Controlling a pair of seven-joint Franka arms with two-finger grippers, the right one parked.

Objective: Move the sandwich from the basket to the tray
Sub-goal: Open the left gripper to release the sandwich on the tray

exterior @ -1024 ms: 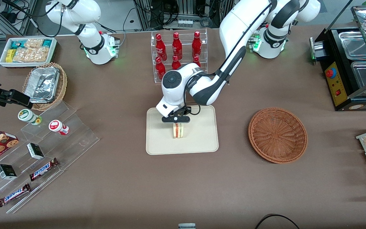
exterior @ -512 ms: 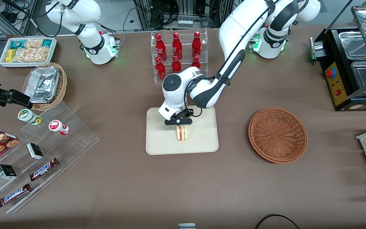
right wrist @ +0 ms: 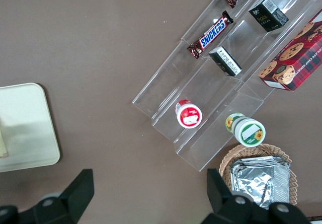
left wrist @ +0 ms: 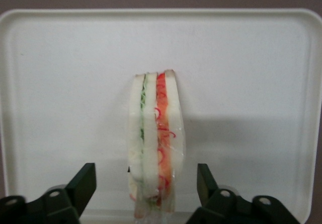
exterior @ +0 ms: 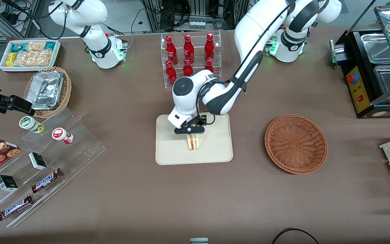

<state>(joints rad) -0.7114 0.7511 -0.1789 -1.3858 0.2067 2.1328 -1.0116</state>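
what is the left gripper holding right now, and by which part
Nothing. The gripper is open over the tray, its fingers standing clear on either side of the sandwich, which stands on edge on the tray.

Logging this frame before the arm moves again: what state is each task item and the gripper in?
sandwich: standing on edge on the tray, released
tray: flat on the table, holding only the sandwich
basket: upright, nothing in it
gripper: open, low over the tray, fingers astride the sandwich with gaps either side
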